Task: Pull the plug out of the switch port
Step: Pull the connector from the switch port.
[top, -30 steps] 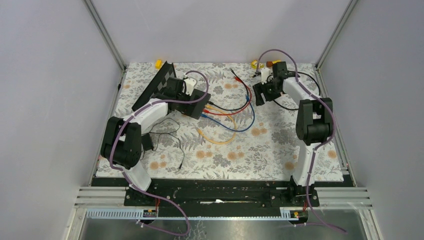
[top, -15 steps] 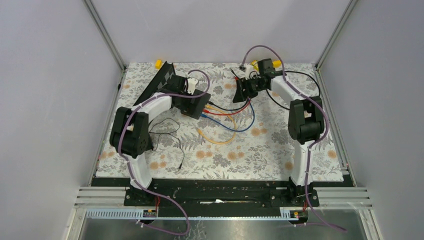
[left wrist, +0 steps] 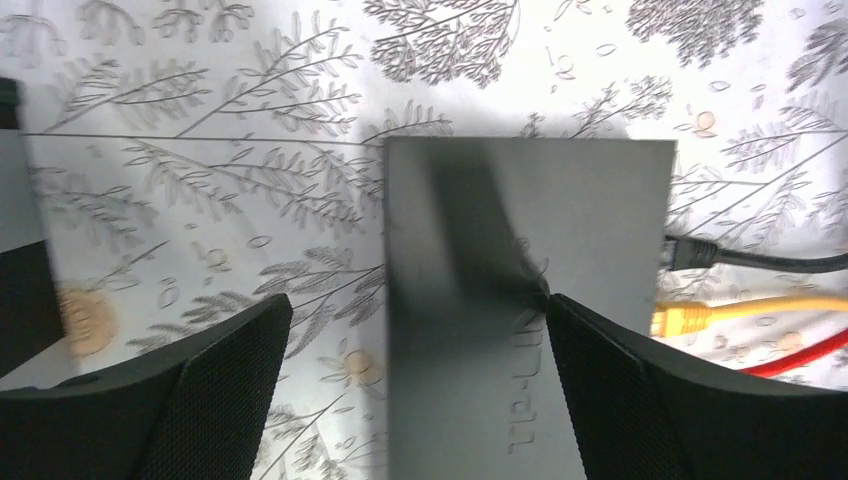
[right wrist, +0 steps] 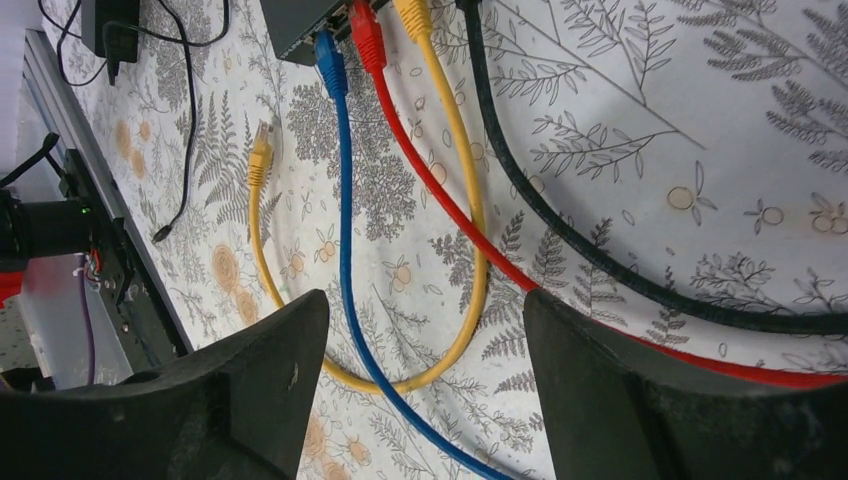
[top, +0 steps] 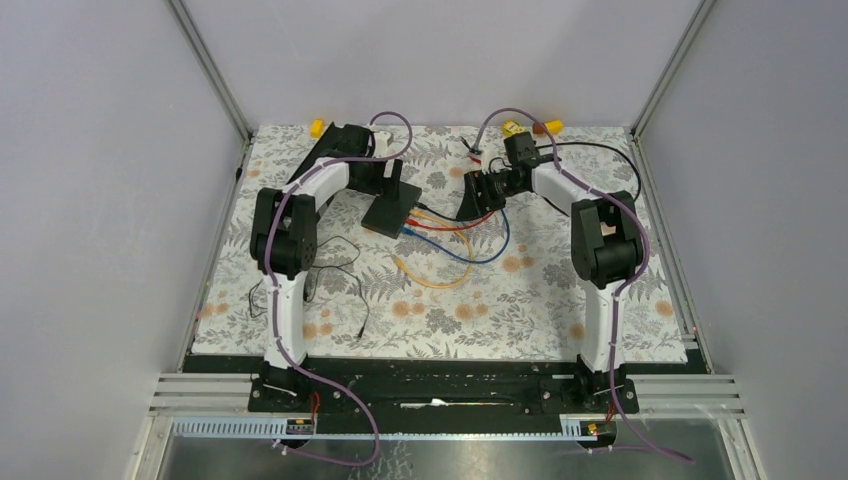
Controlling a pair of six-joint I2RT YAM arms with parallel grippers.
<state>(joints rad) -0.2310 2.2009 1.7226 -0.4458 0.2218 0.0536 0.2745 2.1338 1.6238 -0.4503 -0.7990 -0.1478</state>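
Note:
The switch [top: 393, 210] is a flat black box on the flowered cloth. Yellow, red, blue and black cables enter its right edge. In the left wrist view the switch [left wrist: 530, 250] lies under my open left gripper [left wrist: 417, 300], with one finger over its top and the other over the cloth. A black plug [left wrist: 690, 250] and a yellow plug [left wrist: 680, 318] sit in its side. My right gripper [right wrist: 425, 300] is open and empty above the looped cables. Ahead of it are the blue plug [right wrist: 328, 55], the red plug [right wrist: 365, 35] and the switch corner [right wrist: 300, 25].
A loose yellow plug end [right wrist: 260, 155] lies on the cloth. A small black adapter [right wrist: 110, 25] with a thin wire [top: 352, 300] lies nearer the front. A dark board [top: 312, 172] leans at the back left. Yellow bits [top: 317, 127] lie by the back wall.
My right gripper has swung left from the back right to the cables beside the switch. My left gripper has shifted back over the switch's far end.

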